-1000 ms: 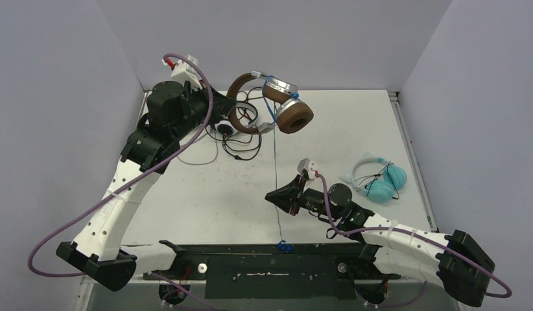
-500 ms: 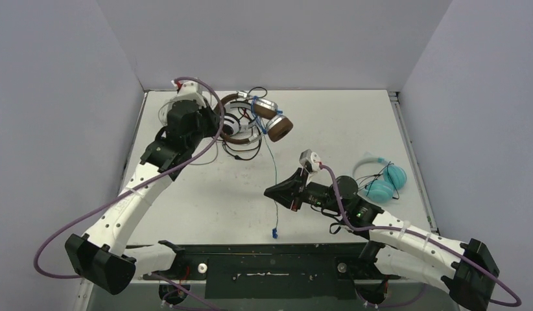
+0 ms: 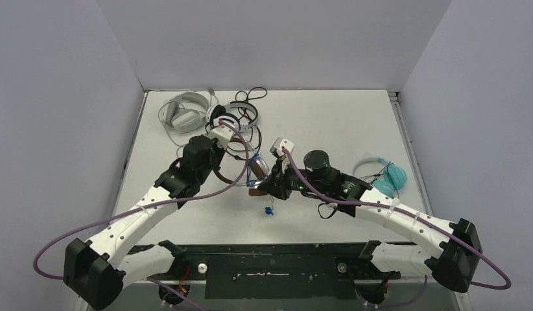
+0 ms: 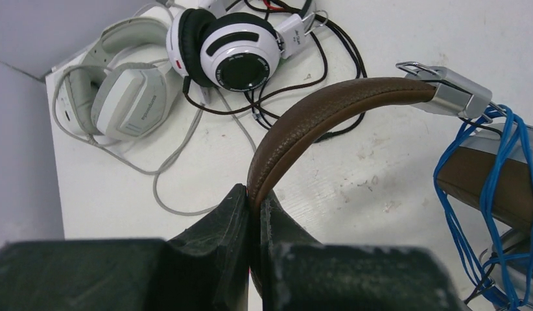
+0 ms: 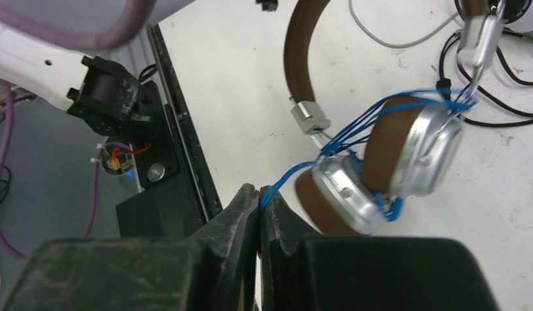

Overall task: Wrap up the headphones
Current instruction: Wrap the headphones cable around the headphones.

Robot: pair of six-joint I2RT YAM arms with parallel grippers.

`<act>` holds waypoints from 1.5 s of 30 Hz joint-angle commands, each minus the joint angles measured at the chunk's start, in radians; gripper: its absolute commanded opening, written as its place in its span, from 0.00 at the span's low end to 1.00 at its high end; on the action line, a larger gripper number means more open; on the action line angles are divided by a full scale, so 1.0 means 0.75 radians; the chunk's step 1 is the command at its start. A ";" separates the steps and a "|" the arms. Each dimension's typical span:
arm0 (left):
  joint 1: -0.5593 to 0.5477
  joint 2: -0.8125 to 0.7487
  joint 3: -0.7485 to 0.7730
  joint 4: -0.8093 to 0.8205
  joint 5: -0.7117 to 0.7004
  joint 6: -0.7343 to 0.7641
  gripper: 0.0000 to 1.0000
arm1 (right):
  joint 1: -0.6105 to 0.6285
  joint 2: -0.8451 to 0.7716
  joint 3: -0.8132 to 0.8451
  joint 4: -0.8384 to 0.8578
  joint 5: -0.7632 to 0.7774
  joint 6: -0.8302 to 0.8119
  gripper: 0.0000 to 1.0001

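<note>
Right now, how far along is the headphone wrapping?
Done: several blue cable turns circle the brown headphones. In hand: left gripper pinches their headband, right gripper pinches the cable's tail. Remaining: black-and-white headset and pale grey headset lie with loose cords; teal headset unclear.

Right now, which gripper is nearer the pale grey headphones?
Left. The left gripper clamps the brown headband near-right of the pale grey headphones; the right gripper pinches the blue cable farther right.

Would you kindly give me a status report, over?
Left hand shut on brown headband. Right hand shut on blue cable, partly wound round cups. Black cords close behind.
</note>
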 commanded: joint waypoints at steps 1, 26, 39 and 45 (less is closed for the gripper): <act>-0.085 -0.073 -0.062 0.160 0.021 0.335 0.00 | -0.025 0.062 0.187 -0.267 0.036 -0.154 0.00; -0.160 -0.171 0.111 -0.116 0.674 0.083 0.00 | -0.263 0.000 0.031 -0.232 0.263 -0.148 0.27; -0.160 -0.222 0.379 -0.193 0.627 -0.442 0.00 | -0.304 -0.216 -0.267 0.140 0.117 -0.106 0.41; -0.160 -0.207 0.525 -0.214 0.533 -0.617 0.00 | -0.307 -0.335 -0.437 0.354 0.113 -0.030 0.51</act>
